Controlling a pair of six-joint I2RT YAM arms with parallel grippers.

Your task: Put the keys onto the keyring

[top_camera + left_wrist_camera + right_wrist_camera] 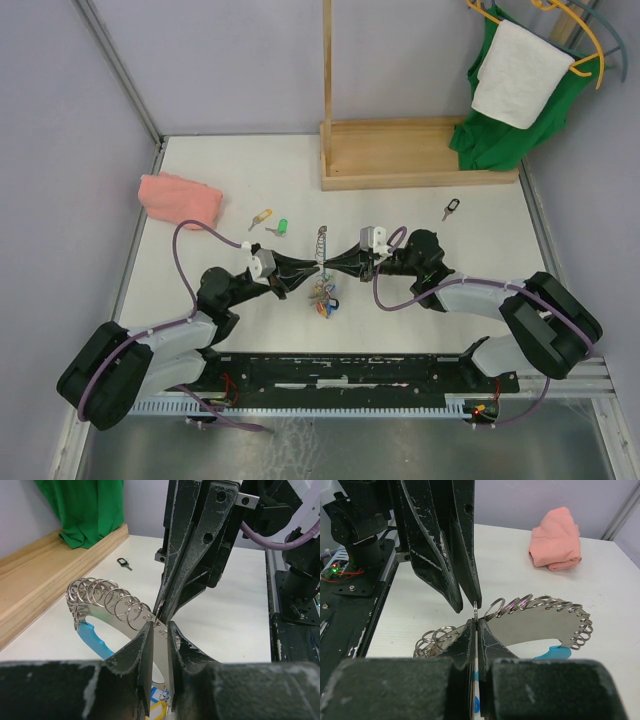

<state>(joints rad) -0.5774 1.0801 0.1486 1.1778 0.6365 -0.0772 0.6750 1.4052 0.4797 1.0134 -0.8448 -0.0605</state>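
Note:
The keyring (322,240) is a silvery crescent plate (535,625) edged with small split rings (100,597). It hangs mid-table between both grippers, with coloured tags (323,298) dangling below. My left gripper (312,268) (160,625) has its jaws a little apart at the plate's band, not yet gripping it. From the other side, my right gripper (331,266) (476,622) is shut on one small ring (476,611) that sticks up from its tips. Three loose keys lie on the table: yellow-headed (260,217), green-headed (281,227) and black-headed (451,209).
A pink cloth (180,197) lies at the back left. A wooden stand (420,155) runs along the back right. Above it hang a green garment (510,120) and a white towel (520,72). The arms' base rail (350,370) runs along the near edge.

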